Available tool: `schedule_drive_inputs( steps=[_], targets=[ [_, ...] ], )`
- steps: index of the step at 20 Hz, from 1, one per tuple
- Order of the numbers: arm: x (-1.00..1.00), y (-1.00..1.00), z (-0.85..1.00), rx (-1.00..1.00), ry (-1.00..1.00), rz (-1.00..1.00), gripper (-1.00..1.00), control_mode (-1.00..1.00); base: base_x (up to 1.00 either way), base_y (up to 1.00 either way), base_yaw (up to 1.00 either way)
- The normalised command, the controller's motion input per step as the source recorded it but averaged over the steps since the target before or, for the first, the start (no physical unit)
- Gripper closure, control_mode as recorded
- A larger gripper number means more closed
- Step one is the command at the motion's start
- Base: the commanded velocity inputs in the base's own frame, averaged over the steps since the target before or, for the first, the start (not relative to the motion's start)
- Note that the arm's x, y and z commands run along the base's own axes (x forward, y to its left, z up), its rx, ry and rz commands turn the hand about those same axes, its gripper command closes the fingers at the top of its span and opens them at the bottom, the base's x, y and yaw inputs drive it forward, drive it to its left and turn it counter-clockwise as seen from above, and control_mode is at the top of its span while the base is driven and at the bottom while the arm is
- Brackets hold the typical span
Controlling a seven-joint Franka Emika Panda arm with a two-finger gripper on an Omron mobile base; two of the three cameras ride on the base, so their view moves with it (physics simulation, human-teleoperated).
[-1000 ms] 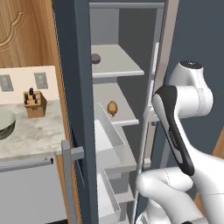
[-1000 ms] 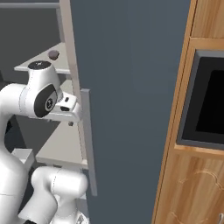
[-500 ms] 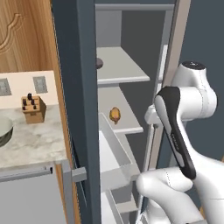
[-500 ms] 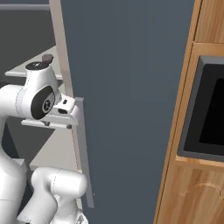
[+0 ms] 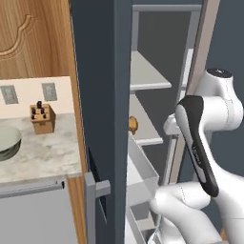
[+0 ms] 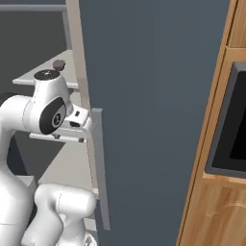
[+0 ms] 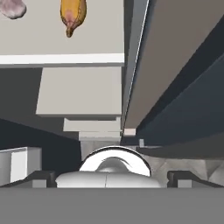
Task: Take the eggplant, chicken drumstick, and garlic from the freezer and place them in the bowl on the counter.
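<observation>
1. While the arm stood at the open freezer (image 5: 102,71), the bowl (image 5: 8,143) sat far left on the counter (image 5: 45,155), cut by the picture's edge in the left base view, with a knife block (image 5: 42,118) behind it near the wall. Nothing could be seen inside the bowl from that angle.
2. Right of the counter, the freezer's dark side panel hid most of the shelves; the chicken drumstick (image 5: 133,125) peeked out just past that panel on a middle shelf (image 5: 145,128).
3. Further right, the white arm (image 5: 200,138) bent in front of the open compartment, its hand beside the door's edge.
4. In the right base view, a small dark rounded lump (image 6: 58,64), probably the eggplant, lay on an upper shelf above the arm's shoulder, with the door's bar handle (image 6: 98,168) to the right.
5. In the hand view, the drumstick (image 7: 72,15) lay on a pale shelf at the top with a pale pinkish lump (image 7: 12,8) to its left, perhaps the garlic; I could not be sure.
6. The gripper (image 7: 112,177) was spread as wide as it goes, its dark tips at the far sides of the hand view, holding nothing and well apart from the food.
7. Judging by its look, the drumstick would be light, stiff and knobbly, possibly slick; the thick rounded end seemed the safer place to pinch, across its width, since the tapered end could slip out.
</observation>
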Motion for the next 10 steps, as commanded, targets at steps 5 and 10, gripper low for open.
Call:
schedule_drive_inputs(
  steps=[5,10],
  targets=[
    [0.0,0.0,0.0,0.0,0.0,0.0,-1.0,1.0,-0.01,0.47,0.02],
    [0.0,0.0,0.0,0.0,0.0,0.0,-1.0,1.0,-0.04,0.34,0.03]
  ],
)
